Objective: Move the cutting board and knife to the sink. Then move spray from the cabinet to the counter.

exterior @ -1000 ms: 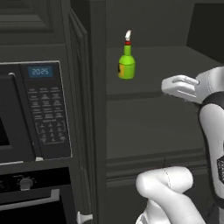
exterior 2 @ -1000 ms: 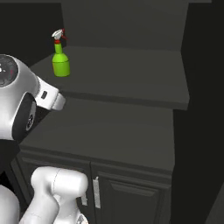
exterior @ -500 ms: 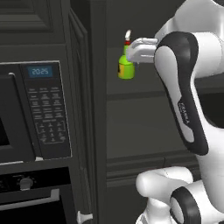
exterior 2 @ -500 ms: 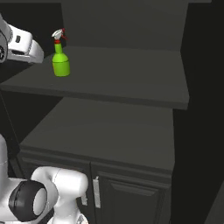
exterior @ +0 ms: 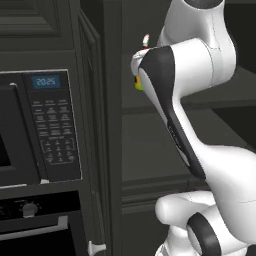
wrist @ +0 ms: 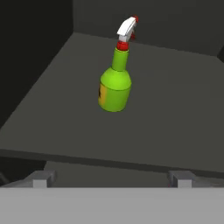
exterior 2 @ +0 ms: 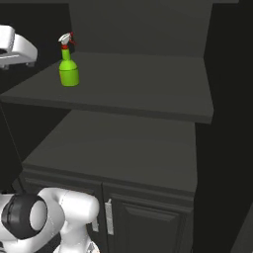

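The spray (exterior 2: pixel 68 66), a small green bottle with a red neck and white trigger nozzle, stands upright near the left end of the upper shelf in the dark cabinet (exterior 2: pixel 148 86). In the hand view the spray (wrist: pixel 115 83) stands a short way ahead on the shelf, slightly left of centre. My gripper (wrist: pixel 111 178) is open and level with the shelf's front edge, with nothing between its fingertips (wrist: pixel 41 178). In the left base view my arm covers most of the spray (exterior: pixel 145 39), leaving its nozzle and a yellow-green sliver visible. The cutting board, knife, sink and counter are out of view.
A black microwave (exterior: pixel 45 125) with a keypad sits left of the cabinet, above an oven front. Below the spray's shelf lies a second dark shelf (exterior 2: pixel 118 148), with closed cabinet doors (exterior 2: pixel 148 222) under it. A dark side wall (exterior 2: pixel 232 123) bounds the right.
My arm has swung up and leftward to the upper shelf, so the hand now faces the spray. The bottle has not moved and the jaws have stayed open.
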You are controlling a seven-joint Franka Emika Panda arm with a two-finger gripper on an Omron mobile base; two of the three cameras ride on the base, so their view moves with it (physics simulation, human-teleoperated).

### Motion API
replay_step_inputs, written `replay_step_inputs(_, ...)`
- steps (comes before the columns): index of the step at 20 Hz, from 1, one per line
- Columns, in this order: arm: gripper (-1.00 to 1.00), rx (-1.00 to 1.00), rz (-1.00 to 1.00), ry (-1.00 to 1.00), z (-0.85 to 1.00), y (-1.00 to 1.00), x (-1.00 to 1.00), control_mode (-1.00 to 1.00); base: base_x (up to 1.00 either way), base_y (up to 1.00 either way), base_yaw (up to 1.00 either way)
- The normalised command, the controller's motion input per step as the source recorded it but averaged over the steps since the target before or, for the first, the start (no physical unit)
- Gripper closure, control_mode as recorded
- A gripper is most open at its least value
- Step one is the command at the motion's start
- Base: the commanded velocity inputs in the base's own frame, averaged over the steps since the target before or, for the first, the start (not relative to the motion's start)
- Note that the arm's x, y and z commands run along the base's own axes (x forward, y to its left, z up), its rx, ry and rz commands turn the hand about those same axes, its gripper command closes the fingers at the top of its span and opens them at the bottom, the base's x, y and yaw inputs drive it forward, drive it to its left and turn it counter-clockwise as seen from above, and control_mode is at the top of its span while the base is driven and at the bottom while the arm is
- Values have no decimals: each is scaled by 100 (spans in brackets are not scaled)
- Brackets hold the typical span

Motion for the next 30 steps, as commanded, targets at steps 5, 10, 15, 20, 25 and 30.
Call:
replay_step_inputs(5,-100,0,1,-10,-26,-15,10,-100,0,0,0)
replay_step_inputs(10,-100,2,0,-16,-2,-18,24,-100,0,0,0)
replay_step_inputs(15,-100,2,0,-18,1,-8,22,-100,0,0,0)
replay_step_inputs(20,-100,2,0,-11,0,-1,33,-100,0,0,0)
replay_step_inputs(25,-100,3,0,-11,0,-15,15,-100,0,0,0)
replay_step_inputs(30,-100,11,2,0,0,-19,7,-100,0,0,0)
